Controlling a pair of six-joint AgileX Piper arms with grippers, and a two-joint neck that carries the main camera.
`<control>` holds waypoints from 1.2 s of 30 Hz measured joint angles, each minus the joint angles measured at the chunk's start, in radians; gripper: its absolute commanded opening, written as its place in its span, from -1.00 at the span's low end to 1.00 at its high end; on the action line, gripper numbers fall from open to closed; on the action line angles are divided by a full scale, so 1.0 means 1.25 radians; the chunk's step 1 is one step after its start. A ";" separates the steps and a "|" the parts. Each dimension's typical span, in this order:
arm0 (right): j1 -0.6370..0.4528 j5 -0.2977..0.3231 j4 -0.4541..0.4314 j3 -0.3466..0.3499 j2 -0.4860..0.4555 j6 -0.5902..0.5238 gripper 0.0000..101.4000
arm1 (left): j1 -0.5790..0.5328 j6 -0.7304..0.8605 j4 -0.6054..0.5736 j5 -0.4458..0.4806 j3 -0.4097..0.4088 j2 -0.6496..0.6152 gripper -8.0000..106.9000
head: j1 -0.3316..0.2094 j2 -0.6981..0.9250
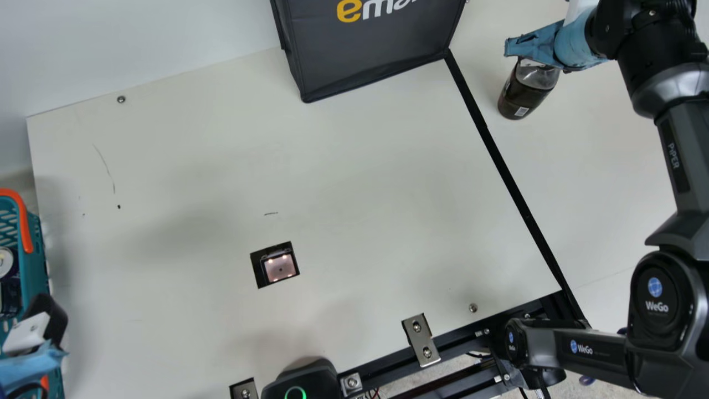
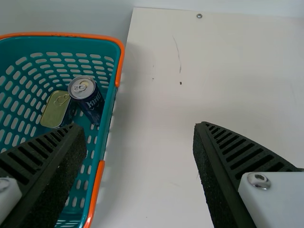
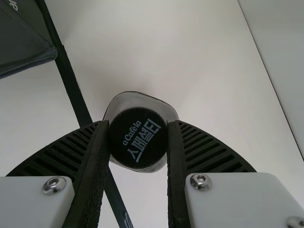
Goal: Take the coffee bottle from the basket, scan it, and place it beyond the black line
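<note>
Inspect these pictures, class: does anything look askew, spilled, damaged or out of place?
A thin curved mark and a dark speck mar the pale tabletop, and the blue wrapping on the right gripper looks ragged. The coffee bottle held there shows no visible damage, and nothing looks spilled.

In the main view the right arm [image 1: 678, 160] runs up the right side of the frame: its lower link [image 1: 592, 349] lies across the lower right, its elbow [image 1: 662, 302] bends at the right edge, and its wrist [image 1: 642, 39] sits in the upper right corner. The right end effector [image 1: 540, 47], wrapped in blue, points leftward; in the right wrist view its ribbed fingers [image 3: 213, 154] are closed in a grip. The left end effector [image 1: 39, 335], also blue-wrapped, is at the lower left; in the left wrist view its fingers [image 2: 247, 156] stand wide apart.
</note>
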 measured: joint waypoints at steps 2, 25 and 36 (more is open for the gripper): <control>0.001 -0.001 -0.001 0.002 0.000 0.003 -0.21 | 0.000 0.000 0.000 0.000 0.000 0.000 0.71 | 0.000 0.000; -0.005 0.006 0.005 -0.013 -0.018 -0.001 0.79 | 0.000 0.000 0.000 0.000 0.000 0.000 0.71 | 0.000 0.000; 0.008 0.013 0.024 -0.033 -0.041 -0.017 0.79 | 0.000 0.000 0.000 0.000 0.000 0.000 0.71 | -0.001 0.000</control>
